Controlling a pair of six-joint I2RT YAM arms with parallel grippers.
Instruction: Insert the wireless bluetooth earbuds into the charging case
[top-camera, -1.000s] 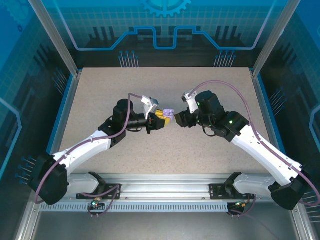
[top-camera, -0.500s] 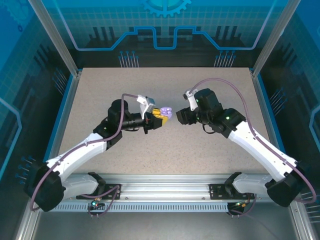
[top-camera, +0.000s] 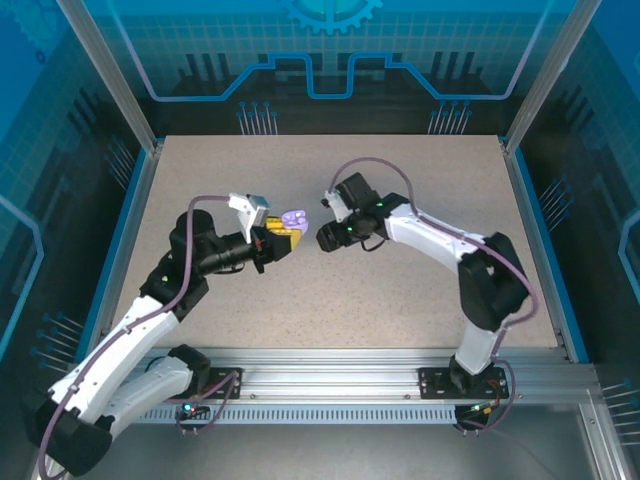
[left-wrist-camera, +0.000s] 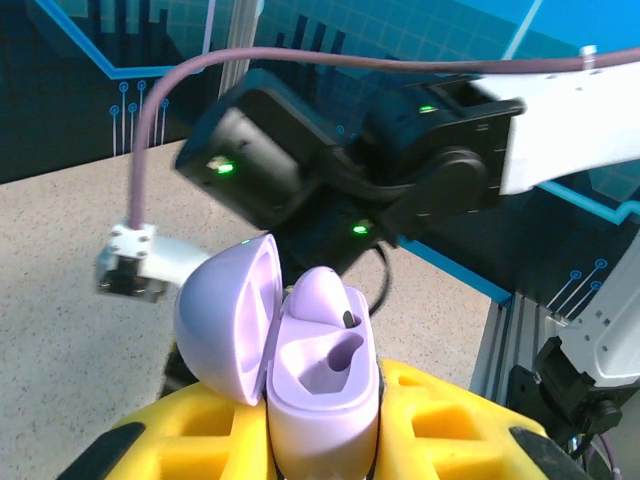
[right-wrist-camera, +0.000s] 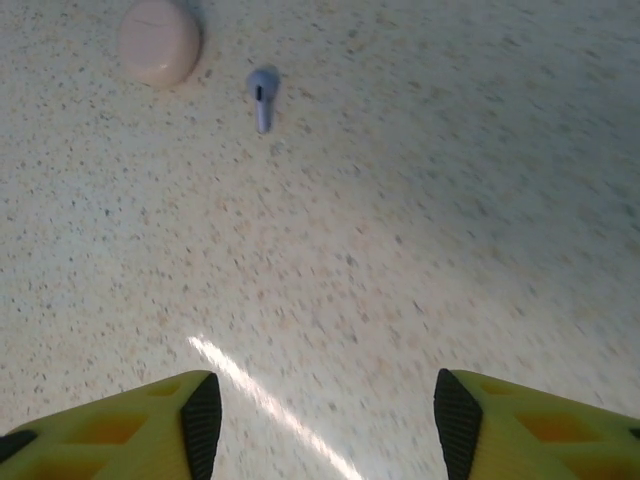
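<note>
**Task item, appearance.** The lilac charging case (left-wrist-camera: 325, 400) is a small rounded shell with its lid (left-wrist-camera: 222, 318) hinged open to one side. One lilac earbud (left-wrist-camera: 318, 292) sits in its socket, its rounded head standing above the rim. The socket next to it (left-wrist-camera: 336, 365) is an empty, smooth-walled cavity. A second lilac earbud (right-wrist-camera: 263, 97), with a short stem and a dark slot, lies flat on the table (right-wrist-camera: 450, 200). A closed pale pink case (right-wrist-camera: 158, 40) lies near it, and the two are not touching.

**Gripper state.**
- The left gripper (top-camera: 283, 232) is clamped on the lilac charging case, with its yellow fingers (left-wrist-camera: 450, 425) pressing the lower body from both sides.
- The right gripper (right-wrist-camera: 328, 420) has its jaws spread. It holds nothing, and bare table shows between the black pads (right-wrist-camera: 200, 425).

**Position and clearance.** In the top view, the held case (top-camera: 294, 217) is near the middle of the table, slightly left of centre. The right gripper (top-camera: 326, 238) points mostly down at the table, well lower than the held case. Both grippers are well apart from the blue side rims (top-camera: 128, 235) and from the frame rail (top-camera: 330, 362) at the near edge. Speckled table surface lies open on all sides of the two grippers. In the right wrist view, an unobstructed stretch of table separates the loose earbud from the fingertips.
</note>
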